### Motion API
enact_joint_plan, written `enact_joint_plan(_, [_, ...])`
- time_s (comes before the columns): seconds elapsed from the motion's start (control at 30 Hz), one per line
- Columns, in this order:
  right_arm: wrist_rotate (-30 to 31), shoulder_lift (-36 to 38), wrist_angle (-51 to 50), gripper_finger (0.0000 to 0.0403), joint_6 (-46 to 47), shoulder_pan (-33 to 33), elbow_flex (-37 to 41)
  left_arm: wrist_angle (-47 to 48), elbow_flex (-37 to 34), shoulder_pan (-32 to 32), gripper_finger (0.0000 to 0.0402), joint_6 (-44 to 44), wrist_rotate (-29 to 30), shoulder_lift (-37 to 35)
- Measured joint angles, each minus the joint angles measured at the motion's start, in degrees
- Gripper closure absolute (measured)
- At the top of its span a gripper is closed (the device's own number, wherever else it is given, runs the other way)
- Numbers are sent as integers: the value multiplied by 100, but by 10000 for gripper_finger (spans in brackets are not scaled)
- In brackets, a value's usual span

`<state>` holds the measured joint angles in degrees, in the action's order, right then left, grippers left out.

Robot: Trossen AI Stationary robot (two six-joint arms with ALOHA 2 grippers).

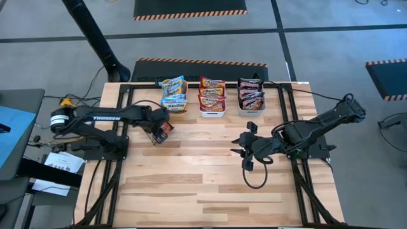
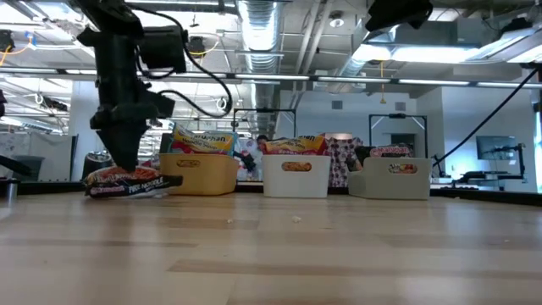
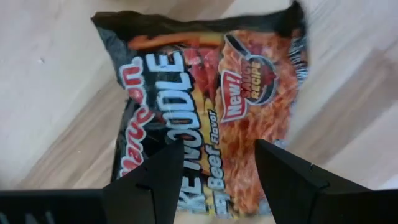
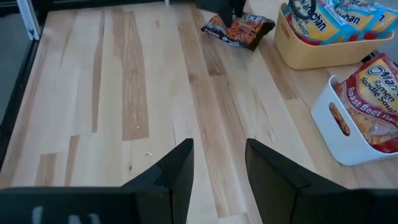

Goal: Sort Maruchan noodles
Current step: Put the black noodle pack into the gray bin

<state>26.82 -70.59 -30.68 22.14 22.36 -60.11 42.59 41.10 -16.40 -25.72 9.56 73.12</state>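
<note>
L hand (image 3: pixel 214 180) open | over dark packet (image 3: pixel 205 87) | on table (image 3: pixel 50 74)

this is a robotics lab in an open industrial hall. the low view shows exposed silver ducts (image 2: pixel 262 21), ceiling pipes and strip lights (image 2: pixel 440 55) over a wide room of stands and benches. from above, a wooden table (image 1: pixel 210 184) sits on grey concrete marked with hazard-striped mats (image 1: pixel 189 9), and cables (image 1: pixel 254 175) trail across it.

Overhead, table-level and right wrist views share the dark packet (image 1: pixel 163 131); left wrist close-up.
</note>
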Motion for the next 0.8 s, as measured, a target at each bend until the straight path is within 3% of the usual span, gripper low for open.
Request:
enact_joint_plan(0.3, [1, 0, 8, 235, -8, -1, 1, 23, 44, 2, 216, -112, 57, 784])
enact_joint_plan(0.53, [1, 0, 33, 235, -8, -1, 1, 17, 48, 78, 221, -277, -22, 870])
enact_joint_plan(0.8, [1, 0, 49, 235, 100, -1, 1, -43, 39, 321, 291, -424, -176, 863])
